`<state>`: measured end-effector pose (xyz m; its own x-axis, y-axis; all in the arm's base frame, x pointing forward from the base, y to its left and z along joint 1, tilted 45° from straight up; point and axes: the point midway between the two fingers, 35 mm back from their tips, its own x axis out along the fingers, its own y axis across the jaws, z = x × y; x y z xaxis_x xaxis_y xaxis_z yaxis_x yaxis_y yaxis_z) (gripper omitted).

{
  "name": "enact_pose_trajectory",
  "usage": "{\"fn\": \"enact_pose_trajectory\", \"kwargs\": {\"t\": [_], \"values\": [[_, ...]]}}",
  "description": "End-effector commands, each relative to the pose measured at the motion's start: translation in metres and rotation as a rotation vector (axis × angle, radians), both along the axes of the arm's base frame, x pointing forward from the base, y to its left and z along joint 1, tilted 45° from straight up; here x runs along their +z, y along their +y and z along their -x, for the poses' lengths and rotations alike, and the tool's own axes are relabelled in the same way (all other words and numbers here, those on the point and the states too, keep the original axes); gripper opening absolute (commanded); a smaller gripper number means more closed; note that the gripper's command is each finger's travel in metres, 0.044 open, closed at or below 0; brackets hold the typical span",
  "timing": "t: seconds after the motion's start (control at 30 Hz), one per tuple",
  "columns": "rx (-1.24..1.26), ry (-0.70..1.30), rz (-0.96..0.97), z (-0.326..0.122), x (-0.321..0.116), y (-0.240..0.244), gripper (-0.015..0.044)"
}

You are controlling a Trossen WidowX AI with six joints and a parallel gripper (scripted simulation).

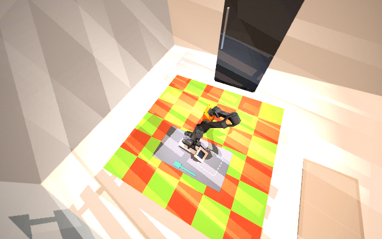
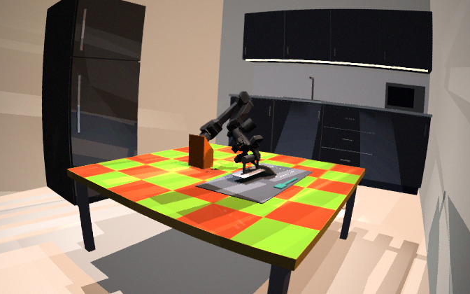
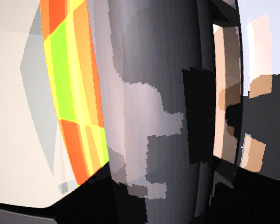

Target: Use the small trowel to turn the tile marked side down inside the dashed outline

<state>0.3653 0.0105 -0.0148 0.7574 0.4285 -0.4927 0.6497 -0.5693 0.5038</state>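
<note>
My gripper (image 1: pixel 185 145) (image 2: pixel 250 171) is low over the left part of the mat (image 1: pixel 169 135) (image 2: pixel 215 186). It is shut on a pale, flat, long trowel (image 1: pixel 181 144) (image 2: pixel 240 175), largely hidden by the fingers. The tile (image 1: pixel 204 151) (image 2: pixel 268 171) has a pale frame and a dark square, visible from above. It sits tilted at the trowel's far end, to the left of most of the dashed outline (image 1: pixel 214 175). Its exact contact with the trowel is hidden. The wrist view is mostly filled by dark gripper parts.
A teal tool with a thin handle (image 1: pixel 188 171) (image 2: pixel 290 180) lies on the mat near its front edge. The arm's orange base (image 1: pixel 207 114) (image 2: pixel 200 151) stands behind the mat on the red and green checkered table (image 1: pixel 183 206) (image 2: pixel 222 219).
</note>
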Motion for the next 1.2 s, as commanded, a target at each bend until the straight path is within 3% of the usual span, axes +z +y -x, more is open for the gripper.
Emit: {"fn": "enact_pose_trajectory", "kwargs": {"t": [0.0, 0.63, 1.17], "values": [[-0.005, -0.027, 0.006, -0.005, 0.015, -0.004, 0.0], [-0.005, -0.027, 0.004, -0.007, 0.06, 0.02, 0.0], [-0.005, -0.027, 0.003, -0.008, 0.071, 0.037, 0.0]]}}
